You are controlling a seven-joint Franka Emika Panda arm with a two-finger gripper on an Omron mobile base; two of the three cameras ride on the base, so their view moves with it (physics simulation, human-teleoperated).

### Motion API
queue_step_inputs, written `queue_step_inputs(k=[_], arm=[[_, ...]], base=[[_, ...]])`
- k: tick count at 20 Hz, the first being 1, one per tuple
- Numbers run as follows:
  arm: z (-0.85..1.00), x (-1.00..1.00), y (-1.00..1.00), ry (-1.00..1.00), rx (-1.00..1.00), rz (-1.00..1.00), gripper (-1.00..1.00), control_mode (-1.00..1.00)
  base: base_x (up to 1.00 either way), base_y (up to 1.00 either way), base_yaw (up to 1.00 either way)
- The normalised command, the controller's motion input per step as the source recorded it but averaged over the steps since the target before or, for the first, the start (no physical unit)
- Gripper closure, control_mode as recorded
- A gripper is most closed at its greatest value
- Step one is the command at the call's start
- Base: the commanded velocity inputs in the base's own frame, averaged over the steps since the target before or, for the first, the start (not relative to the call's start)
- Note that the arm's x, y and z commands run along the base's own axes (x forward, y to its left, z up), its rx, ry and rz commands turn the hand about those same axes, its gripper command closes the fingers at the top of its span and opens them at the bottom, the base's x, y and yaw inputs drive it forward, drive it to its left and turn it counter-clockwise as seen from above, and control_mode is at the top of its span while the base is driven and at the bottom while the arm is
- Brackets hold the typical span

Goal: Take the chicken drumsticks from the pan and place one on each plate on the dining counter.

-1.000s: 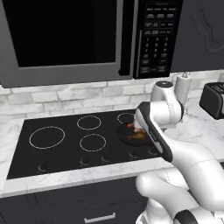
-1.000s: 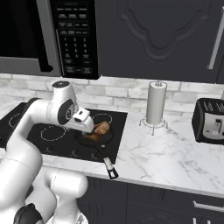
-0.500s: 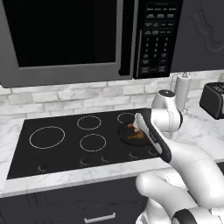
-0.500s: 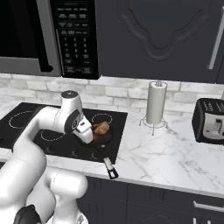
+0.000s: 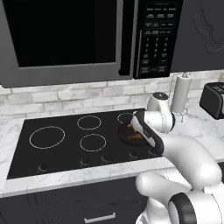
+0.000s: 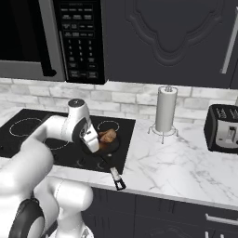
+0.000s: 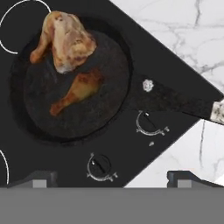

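The black pan (image 7: 94, 118) sits on the cooktop's front right burner, its long handle (image 7: 175, 99) pointing to the counter's front edge. Two chicken drumsticks lie in it: a large golden one (image 7: 65, 39) at the far rim and a smaller orange one (image 7: 78, 89) near the middle. My gripper (image 7: 114, 178) hangs open above the pan's near side, nothing between its fingertips. From the right base view the gripper (image 6: 94, 139) hovers left of the drumsticks (image 6: 108, 135) over the pan (image 6: 110, 146). In the left base view my hand covers much of the pan (image 5: 129, 134). The plates and the dining counter are out of view.
The black cooktop (image 5: 65, 140) has knobs along its front edge. A paper towel holder (image 6: 166, 110) and a black toaster (image 6: 225, 128) stand on the marble worktop (image 6: 176, 158) to the right. A microwave (image 5: 65, 39) hangs above.
The arm has folded lower and the hand has come down closer over the pan. The jaws have stayed open and the drumsticks have not moved.
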Motion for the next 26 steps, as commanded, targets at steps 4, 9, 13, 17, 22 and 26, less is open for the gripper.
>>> queue_step_inputs(k=[4, 9, 13, 17, 22, 26], arm=[[-0.30, 0.27, 0.02, 0.00, -0.20, -0.01, -1.00, -1.00], [-0.19, 0.43, 0.00, 0.00, -0.05, 0.00, -1.00, -1.00], [-0.17, 0.34, 0.00, 0.00, 0.00, 0.00, -1.00, -1.00], [-0.18, 0.24, 0.00, 0.00, 0.00, 0.00, -1.00, -1.00], [-0.23, 0.11, 0.00, 0.00, 0.00, 0.00, -1.00, -1.00], [-0.19, 0.09, 0.00, 0.00, 0.00, 0.00, -1.00, -1.00]], base=[[0.00, 0.00, 0.00], [0.00, 0.00, 0.00], [0.00, 0.00, 0.00], [0.00, 0.00, 0.00], [0.00, 0.00, 0.00], [0.00, 0.00, 0.00]])
